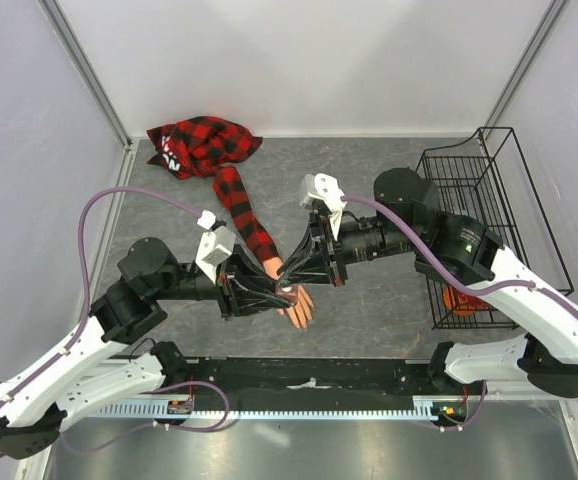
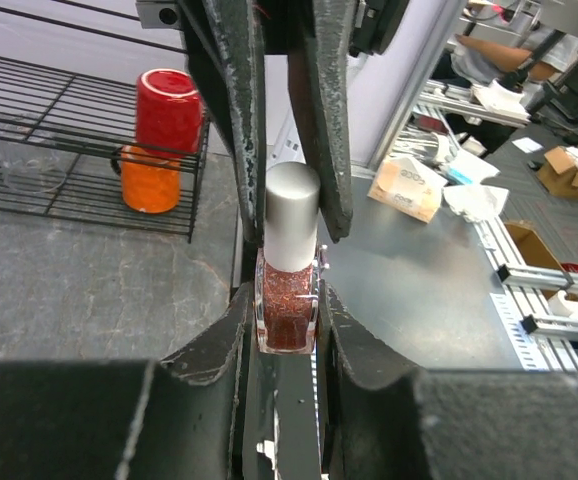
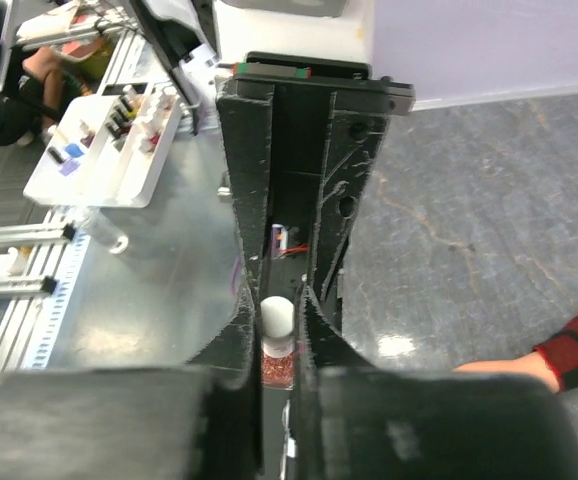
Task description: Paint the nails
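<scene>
Your left gripper [image 2: 287, 300] is clenched on the glittery red polish bottle [image 2: 286, 325]. Your right gripper [image 3: 277, 325] pinches its pale cap [image 2: 292, 210] from the opposite side. Both sit over the mannequin hand [image 1: 299, 305], whose nails [image 1: 300, 322] are too small to make out. A grey mottled table [image 1: 369, 300] lies below, with white walls around it. The plaid sleeve [image 1: 239, 205] trails back-left. On your right, a wire basket [image 1: 479, 200] holds a red cup [image 2: 167, 110] and an orange cup [image 2: 152, 178].

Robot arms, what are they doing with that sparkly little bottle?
They are holding nail polish together. The left gripper clamps the glass bottle in its fingers, and the right gripper pinches the silvery cap, which is still on. The mannequin hand lies under them on the table, waiting.
</scene>
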